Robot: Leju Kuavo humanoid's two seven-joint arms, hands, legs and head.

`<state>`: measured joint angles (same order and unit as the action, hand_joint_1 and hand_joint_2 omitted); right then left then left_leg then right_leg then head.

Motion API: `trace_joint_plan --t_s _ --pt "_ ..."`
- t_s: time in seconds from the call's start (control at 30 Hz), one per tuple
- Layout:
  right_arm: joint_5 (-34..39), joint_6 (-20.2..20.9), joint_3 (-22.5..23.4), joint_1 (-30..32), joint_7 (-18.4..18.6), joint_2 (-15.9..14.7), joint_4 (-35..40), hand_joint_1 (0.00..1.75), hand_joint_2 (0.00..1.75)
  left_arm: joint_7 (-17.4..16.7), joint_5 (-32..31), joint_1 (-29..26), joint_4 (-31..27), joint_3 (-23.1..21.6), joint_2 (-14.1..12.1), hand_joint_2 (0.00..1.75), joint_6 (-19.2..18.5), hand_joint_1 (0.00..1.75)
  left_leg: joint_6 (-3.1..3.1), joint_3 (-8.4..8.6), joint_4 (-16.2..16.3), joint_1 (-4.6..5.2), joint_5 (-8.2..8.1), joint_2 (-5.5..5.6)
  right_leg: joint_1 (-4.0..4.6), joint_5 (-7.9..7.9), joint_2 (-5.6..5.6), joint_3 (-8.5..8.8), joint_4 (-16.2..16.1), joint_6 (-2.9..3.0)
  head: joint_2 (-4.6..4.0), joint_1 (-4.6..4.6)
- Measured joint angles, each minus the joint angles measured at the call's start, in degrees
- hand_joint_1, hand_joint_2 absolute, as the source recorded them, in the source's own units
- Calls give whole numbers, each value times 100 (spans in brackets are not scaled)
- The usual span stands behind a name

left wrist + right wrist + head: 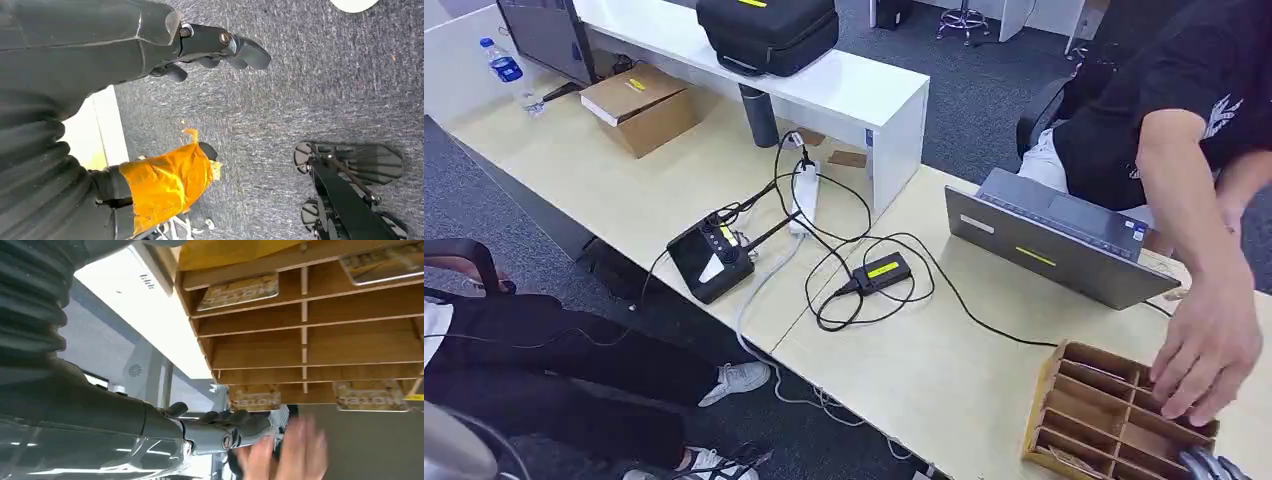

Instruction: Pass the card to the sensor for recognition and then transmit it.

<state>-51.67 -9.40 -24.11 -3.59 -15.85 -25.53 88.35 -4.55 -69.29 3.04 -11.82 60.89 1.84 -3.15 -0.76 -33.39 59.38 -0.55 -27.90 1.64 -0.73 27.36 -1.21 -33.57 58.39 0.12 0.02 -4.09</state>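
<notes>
The robot's left hand (220, 50) has a thick, smooth dark grey thumb ending in a rounded tip, hinged by a silver screw and a round pin, with shorter dark fingers (172, 72) behind it. Its wrist wears a grey ribbed cover (30, 165) of soft folds. The right hand (225, 427) is the same grey, with a small round red-and-white marking near its thumb joint, a matching ribbed cover (30, 300) and a glossy silver forearm shell (75, 450). In the head view its dark fingers (1214, 465) look metallic.
</notes>
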Motion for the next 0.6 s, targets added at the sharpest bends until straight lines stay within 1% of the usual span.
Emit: trace_joint_plan --t_s 0.1,0.17,0.6 --pt "-37 -219 -107 6 0 15 -17 0 175 0 -13 1 0 0 0 175 0 0 0 0 0 0 0 0 0 0 0 0 0 0 0 0" --pt "-61 -284 -153 14 0 28 -20 0 175 2 -15 3 0 0 0 175 2 0 0 0 0 0 0 0 0 0 0 0 0 0 0 0" --pt "-76 -367 -393 32 4 101 -68 0 175 11 -66 6 0 0 0 175 2 0 0 0 0 0 0 0 0 0 0 0 0 0 0 2"
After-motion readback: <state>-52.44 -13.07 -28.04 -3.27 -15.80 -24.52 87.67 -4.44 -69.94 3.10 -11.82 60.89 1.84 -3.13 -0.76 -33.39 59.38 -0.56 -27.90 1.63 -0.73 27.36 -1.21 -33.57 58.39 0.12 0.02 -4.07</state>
